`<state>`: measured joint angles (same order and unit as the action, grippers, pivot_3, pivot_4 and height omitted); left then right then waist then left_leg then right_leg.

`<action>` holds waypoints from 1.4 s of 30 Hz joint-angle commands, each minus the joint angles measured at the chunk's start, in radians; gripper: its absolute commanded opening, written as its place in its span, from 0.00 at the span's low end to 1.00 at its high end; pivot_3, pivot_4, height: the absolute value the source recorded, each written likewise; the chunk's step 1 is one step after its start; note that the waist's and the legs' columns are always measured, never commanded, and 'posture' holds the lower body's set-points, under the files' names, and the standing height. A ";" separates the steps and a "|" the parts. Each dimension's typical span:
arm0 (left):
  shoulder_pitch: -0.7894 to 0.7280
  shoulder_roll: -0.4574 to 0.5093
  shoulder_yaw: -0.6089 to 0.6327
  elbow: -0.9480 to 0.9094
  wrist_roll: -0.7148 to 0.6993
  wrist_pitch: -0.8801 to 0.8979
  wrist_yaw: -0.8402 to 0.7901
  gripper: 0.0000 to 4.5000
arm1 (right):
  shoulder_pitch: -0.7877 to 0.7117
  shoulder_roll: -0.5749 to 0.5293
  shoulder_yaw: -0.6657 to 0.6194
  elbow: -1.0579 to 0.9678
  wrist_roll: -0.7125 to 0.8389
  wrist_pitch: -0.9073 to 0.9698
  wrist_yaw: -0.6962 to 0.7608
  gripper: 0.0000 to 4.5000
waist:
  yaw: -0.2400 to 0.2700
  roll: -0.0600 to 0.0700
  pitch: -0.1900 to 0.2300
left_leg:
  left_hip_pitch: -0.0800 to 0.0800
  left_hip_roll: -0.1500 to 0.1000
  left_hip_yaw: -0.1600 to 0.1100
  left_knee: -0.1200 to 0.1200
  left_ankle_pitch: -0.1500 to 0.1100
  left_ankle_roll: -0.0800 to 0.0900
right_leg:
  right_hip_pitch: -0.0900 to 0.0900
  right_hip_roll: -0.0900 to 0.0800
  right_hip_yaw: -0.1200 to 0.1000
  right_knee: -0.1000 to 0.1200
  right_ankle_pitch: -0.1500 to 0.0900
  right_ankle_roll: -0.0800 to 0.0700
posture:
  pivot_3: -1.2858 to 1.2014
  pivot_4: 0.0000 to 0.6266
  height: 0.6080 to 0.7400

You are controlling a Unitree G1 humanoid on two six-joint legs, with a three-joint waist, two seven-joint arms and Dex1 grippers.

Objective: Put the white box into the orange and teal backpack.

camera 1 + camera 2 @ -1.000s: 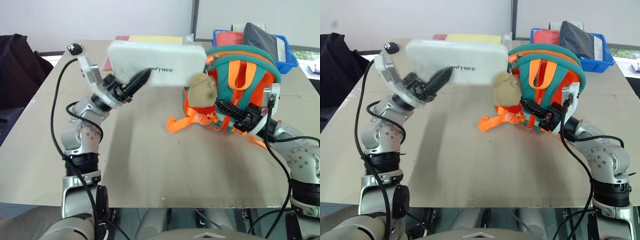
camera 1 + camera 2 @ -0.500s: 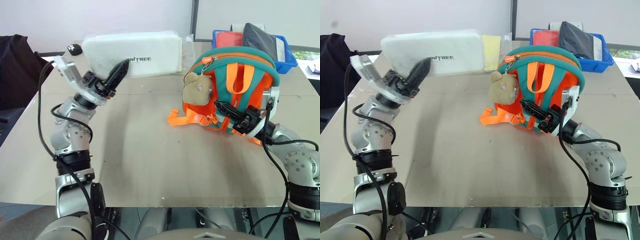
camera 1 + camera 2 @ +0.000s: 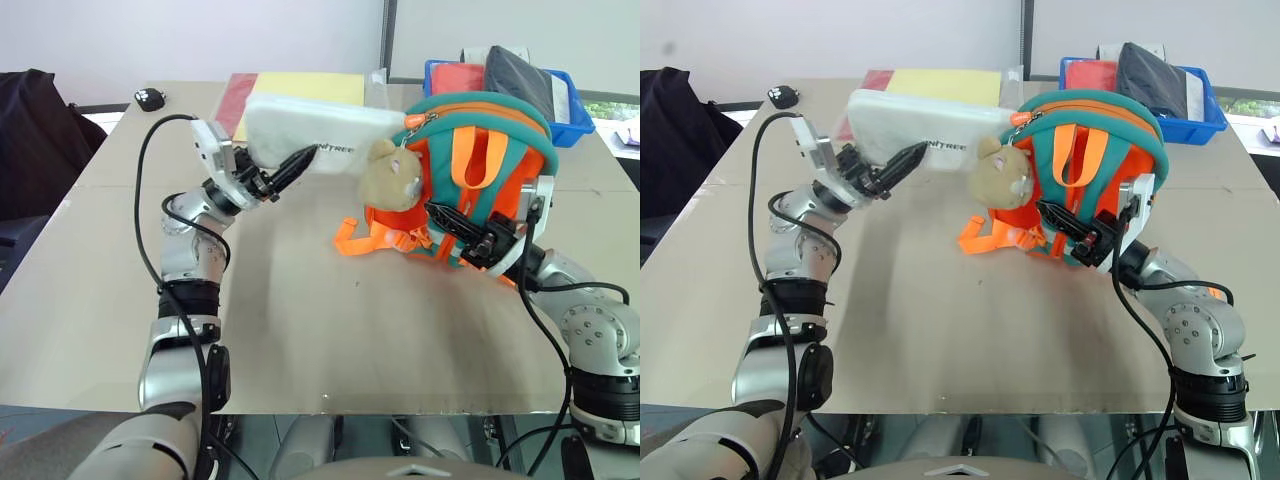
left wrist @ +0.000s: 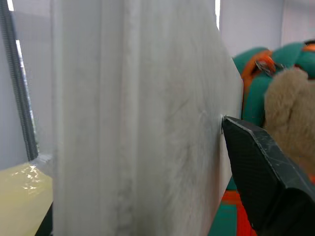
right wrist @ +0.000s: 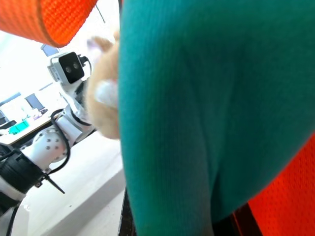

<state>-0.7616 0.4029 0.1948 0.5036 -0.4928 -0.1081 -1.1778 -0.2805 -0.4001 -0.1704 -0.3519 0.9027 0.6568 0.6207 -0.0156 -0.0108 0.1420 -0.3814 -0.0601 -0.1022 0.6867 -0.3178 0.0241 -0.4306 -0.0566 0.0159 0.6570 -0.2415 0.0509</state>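
Left arm: raised, elbow bent, reaching toward the orange and teal backpack point(image 3: 490, 170). Left gripper point(image 3: 292, 165): clamped on the white box point(image 3: 315, 130), whose far end is at the backpack, behind the plush head point(image 3: 392, 175). Right gripper point(image 3: 462, 228): closed on the backpack's teal fabric. Left wrist view: box edge pressed against one black finger point(image 4: 266, 177).

The white box point(image 3: 318, 128) carries small dark lettering ending in "TREE", partly hidden.
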 commanded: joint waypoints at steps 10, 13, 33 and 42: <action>-0.168 -0.010 -0.095 0.160 0.100 -0.125 -0.170 0.57 | 0.001 0.002 -0.013 -0.039 0.008 -0.027 -0.005 0.02 | -0.015 0.000 0.000 | 0.001 0.000 0.000 0.000 0.000 0.000 | 0.000 0.001 0.000 0.002 0.000 0.000 | 0.52 0.24 1.00; -0.211 -0.087 -0.130 0.215 0.155 -0.159 -0.103 0.57 | -0.004 0.008 -0.003 -0.037 0.000 -0.031 -0.008 0.02 | -0.011 0.000 0.000 | 0.000 -0.001 -0.001 0.002 0.000 0.000 | 0.000 0.002 -0.001 0.002 0.000 0.000 | 0.52 0.24 1.00; -0.278 -0.169 -0.116 0.095 0.098 0.217 -0.042 0.99 | 0.042 0.019 -0.004 -0.073 -0.013 -0.047 -0.033 0.00 | -0.028 0.000 0.000 | 0.001 0.000 0.001 0.001 0.000 0.000 | -0.001 0.002 0.002 0.005 0.000 0.000 | 0.52 0.24 1.00; -0.099 -0.045 0.011 -0.212 -0.068 0.499 0.115 0.99 | 0.040 0.019 0.005 -0.054 -0.023 -0.049 -0.021 0.00 | -0.016 0.000 0.000 | 0.001 -0.001 -0.001 0.002 0.000 0.000 | -0.001 0.000 0.003 0.005 0.000 0.000 | 0.52 0.24 1.00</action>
<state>-0.8543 0.3664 0.2089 0.3655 -0.5289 0.3675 -1.0862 -0.2365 -0.3767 -0.1634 -0.3815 0.8719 0.6240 0.5857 -0.0318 -0.0109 0.1415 -0.3804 -0.0614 -0.1043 0.6891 -0.3176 0.0244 -0.4316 -0.0568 0.0183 0.6616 -0.2417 0.0512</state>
